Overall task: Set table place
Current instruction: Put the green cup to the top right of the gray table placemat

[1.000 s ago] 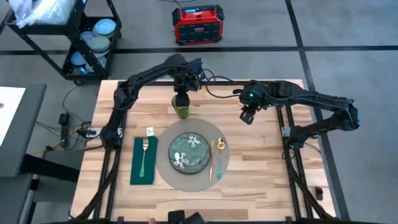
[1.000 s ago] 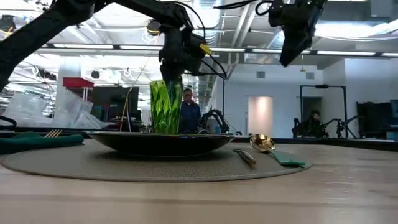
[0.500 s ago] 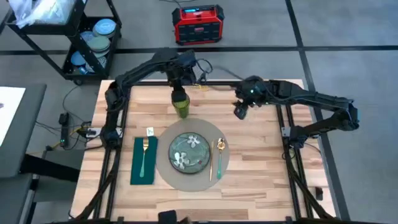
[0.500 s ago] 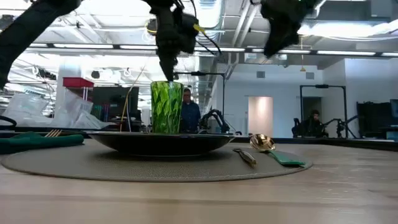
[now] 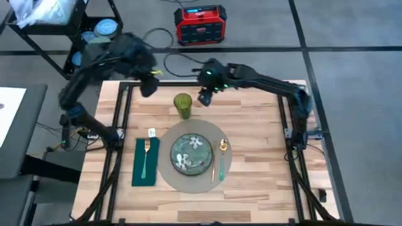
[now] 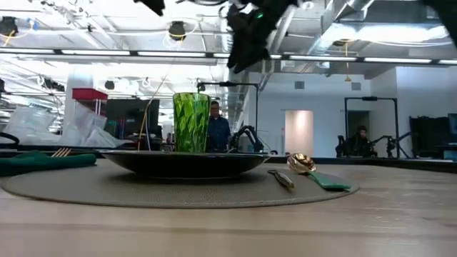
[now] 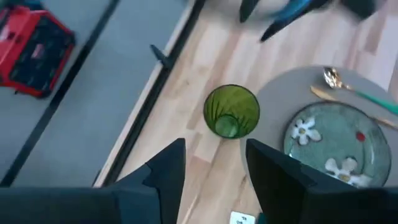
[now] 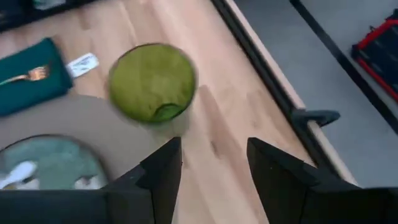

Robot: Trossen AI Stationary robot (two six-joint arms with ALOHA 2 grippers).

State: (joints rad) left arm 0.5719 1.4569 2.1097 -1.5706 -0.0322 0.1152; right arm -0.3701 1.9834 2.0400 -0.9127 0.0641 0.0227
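Green glass (image 5: 183,106) is seen upright on the desk (image 5: 257,157), just above the round placemat (image 5: 194,155) at frame centre, touched by neither arm. Plate (image 5: 191,153) sits on the mat; spoon (image 5: 222,158) at its right, fork on green napkin (image 5: 145,161) at left. Left hand (image 5: 149,87) is raised upper left of the glass, fingers apart. Right hand (image 5: 204,97) hangs just right of the glass, fingers apart.

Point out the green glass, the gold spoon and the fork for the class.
green glass (image 5: 183,105), high view, on its open rim.
gold spoon (image 5: 222,147), high view, on its bowl.
fork (image 5: 146,147), high view, on its tines, lying on the green napkin (image 5: 144,175).
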